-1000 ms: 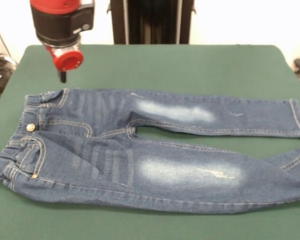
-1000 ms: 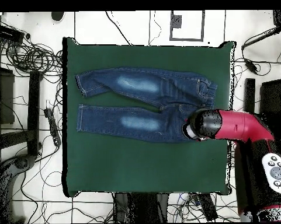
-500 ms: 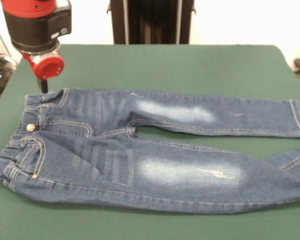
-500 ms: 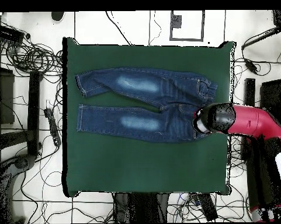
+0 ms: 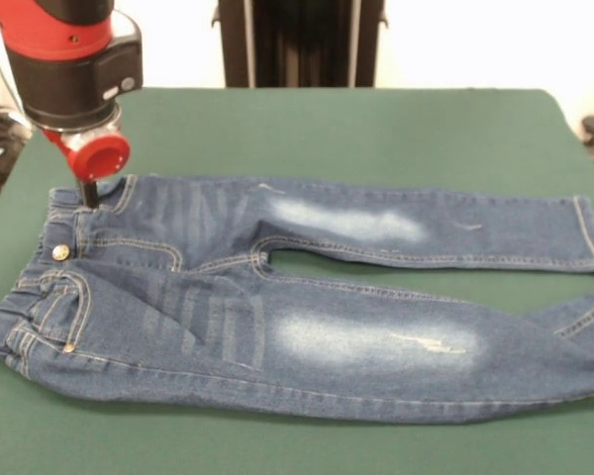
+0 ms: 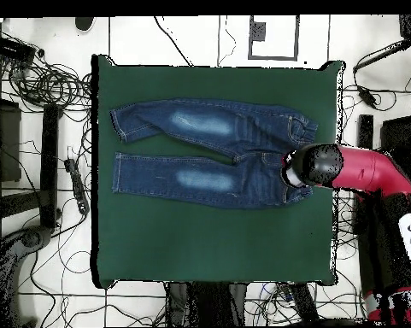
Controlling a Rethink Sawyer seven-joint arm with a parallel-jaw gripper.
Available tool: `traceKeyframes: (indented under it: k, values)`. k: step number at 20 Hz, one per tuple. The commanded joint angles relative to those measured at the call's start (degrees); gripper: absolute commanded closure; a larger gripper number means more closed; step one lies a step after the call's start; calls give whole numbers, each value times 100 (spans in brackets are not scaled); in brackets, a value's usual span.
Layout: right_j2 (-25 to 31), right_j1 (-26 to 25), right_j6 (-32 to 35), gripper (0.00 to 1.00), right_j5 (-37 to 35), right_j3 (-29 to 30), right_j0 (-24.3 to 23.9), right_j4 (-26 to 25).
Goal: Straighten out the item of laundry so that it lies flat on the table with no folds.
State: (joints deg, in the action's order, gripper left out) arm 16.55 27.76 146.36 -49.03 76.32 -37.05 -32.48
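The jeans (image 5: pixel 297 297) lie spread on the green table (image 5: pixel 376 129). The gripper (image 5: pixel 90 194) hangs above the waistband corner; I cannot tell its opening.

1. The gripper (image 5: pixel 90 193) stands at the waistband corner of the jeans (image 5: pixel 307 297); its dark tip shows there, but how the fingers stand cannot be told.
2. Away from the tip, toward the pedestal side, the green table (image 5: pixel 376 129) lies bare.
3. On the denim side of the tip, the spread jeans cover the cloth.
4. Between the two legs a narrow green gap (image 5: pixel 307 263) opens.
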Motion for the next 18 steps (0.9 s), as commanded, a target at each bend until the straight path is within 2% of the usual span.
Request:
traceKeyframes:
  k: [1, 4, 8, 11, 18]
  values:
    - [764, -546, -1756, 100, -424, -135, 278, 65]
    - [775, -620, -1596, 100, -569, -234, 359, 132]
    - [741, -669, -1217, 100, -363, -229, 452, 191]
    - [728, -678, -1177, 100, -291, -204, 483, 208]
    - [910, -858, -1371, 100, 446, 91, 250, 94]
